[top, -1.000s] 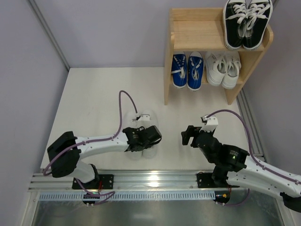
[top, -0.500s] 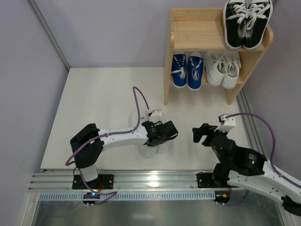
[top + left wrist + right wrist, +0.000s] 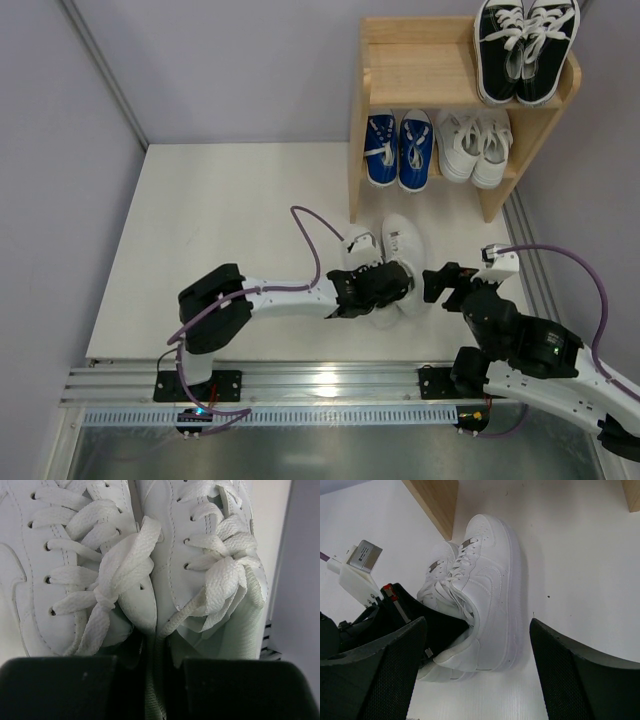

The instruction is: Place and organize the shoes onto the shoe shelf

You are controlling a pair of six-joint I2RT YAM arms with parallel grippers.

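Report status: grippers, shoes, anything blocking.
Left gripper shut on white leather pair, just in front of shoe shelf. Right gripper open beside it, empty. Shelf's top-left spot bare; nothing in the way.

Before shelf [image 3: 415, 75], toes toward it: white leather pair [image 3: 400, 245]; black pair [image 3: 525, 45] top tier; blue pair [image 3: 398, 148], small white pair [image 3: 475, 145] below.

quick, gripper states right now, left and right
Left gripper: closed on the white sneakers, pinching the pair's inner collars together.
Right gripper: open, holding nothing.
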